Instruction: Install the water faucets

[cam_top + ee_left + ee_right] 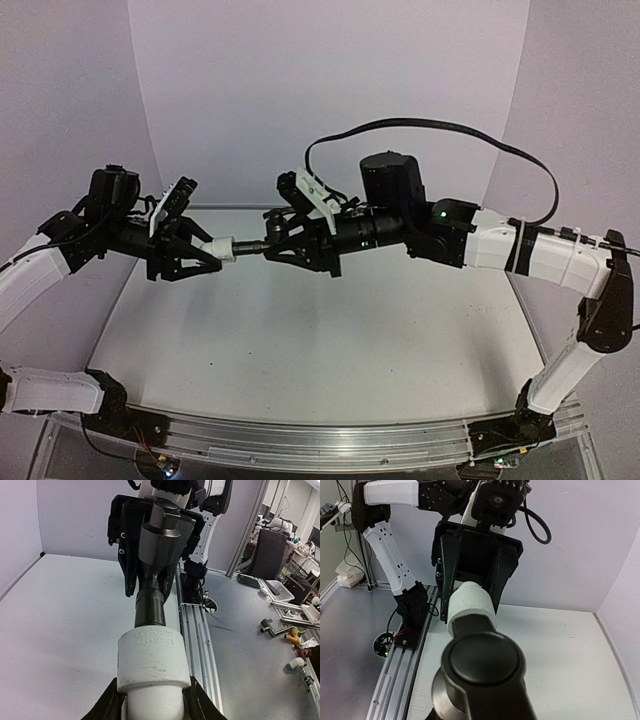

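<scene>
pale lilac walls [330, 90] on three sides, matte white table [300, 330] under them, ribbed aluminium rail [320, 440] along the near edge. a black cable [450, 128] loops above the right arm.

writing: raised letters moulded into the collar of the white plastic fitting [152, 660]. the top row begins "lesso". the row beneath looks like digits but is too soft to read.

the fitting is a short, stubby cylinder with a thicker collar at its free end. the dark grey metal tap [159, 545] has a narrow round neck that enters the collar, then widens into a broader, duller grey body. in the right wrist view its near end is a smooth dark dome [482, 667], with the fitting [470, 605] straight beyond it.

both parts are held in the air above the middle of the table, in line and joined end to end. the fitting [220, 247] is to the left and the tap [250, 247] to the right.

left gripper [212, 250]: fingers [107, 705] pressed against both sides of the fitting's base, gripping it.

right gripper [268, 248]: fingers closed around the tap's body.

hidden or unclear: the fitting's lower end is cut off by the frame edge in the left wrist view. the tap's far end is buried between the right fingers in the top view. spout and lever cannot be made out.
</scene>
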You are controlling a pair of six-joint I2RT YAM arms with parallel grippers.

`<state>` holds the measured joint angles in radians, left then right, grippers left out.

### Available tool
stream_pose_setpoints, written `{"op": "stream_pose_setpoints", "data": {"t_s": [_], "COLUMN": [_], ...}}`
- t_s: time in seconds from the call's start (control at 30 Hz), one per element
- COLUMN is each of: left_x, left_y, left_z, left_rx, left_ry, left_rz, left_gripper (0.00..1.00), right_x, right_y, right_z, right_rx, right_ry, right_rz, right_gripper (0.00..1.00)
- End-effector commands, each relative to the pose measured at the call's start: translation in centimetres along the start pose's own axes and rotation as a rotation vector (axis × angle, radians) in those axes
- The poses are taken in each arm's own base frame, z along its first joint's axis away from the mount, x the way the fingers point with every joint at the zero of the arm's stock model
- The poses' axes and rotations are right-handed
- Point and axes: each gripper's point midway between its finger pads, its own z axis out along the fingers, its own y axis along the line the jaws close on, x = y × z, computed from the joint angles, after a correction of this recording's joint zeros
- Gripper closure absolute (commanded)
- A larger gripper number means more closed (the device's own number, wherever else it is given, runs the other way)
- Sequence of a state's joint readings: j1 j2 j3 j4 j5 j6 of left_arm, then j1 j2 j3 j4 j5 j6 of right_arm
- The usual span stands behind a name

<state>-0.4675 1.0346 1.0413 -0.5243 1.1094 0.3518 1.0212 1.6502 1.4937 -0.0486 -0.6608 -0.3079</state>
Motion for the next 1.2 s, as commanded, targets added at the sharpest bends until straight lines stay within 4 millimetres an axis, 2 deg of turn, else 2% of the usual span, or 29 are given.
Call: {"op": "stream_pose_setpoints", "data": {"t_s": [0.0, 0.3, 0.47, 0.7, 0.93, 1.17], "left_x": [-3.2, -2.0, -1.6, -1.5, -1.5, -1.0], "left_y": [0.6, 0.8, 1.4, 2.8, 3.4, 5.0], "left_z": [0.8, 2.3, 2.7, 2.4, 2.3, 2.0], "left_rx": [-0.079, -0.121, -0.179, -0.293, -0.344, -0.470], "left_ry": [-0.056, -0.007, 0.029, 0.071, 0.098, 0.130], "left_rz": [0.316, 0.390, 0.443, 0.537, 0.593, 0.659], "left_gripper": [1.00, 1.00, 1.00, 1.00, 1.00, 1.00], "right_x": [-3.1, -2.7, -2.2, -2.0, -0.8, -0.1], "right_y": [2.7, 2.4, 1.6, 1.3, -0.7, -1.8], "right_z": [2.4, 2.8, 2.9, 3.5, 4.0, 4.6], "right_rx": [-0.156, -0.264, -0.287, -0.368, -0.400, -0.412], "right_ry": [-0.120, -0.118, -0.104, -0.093, -0.054, -0.041], "right_rz": [0.103, 0.256, 0.367, 0.524, 0.724, 0.908], "right_gripper": [1.00, 1.00, 1.00, 1.00, 1.00, 1.00]}}
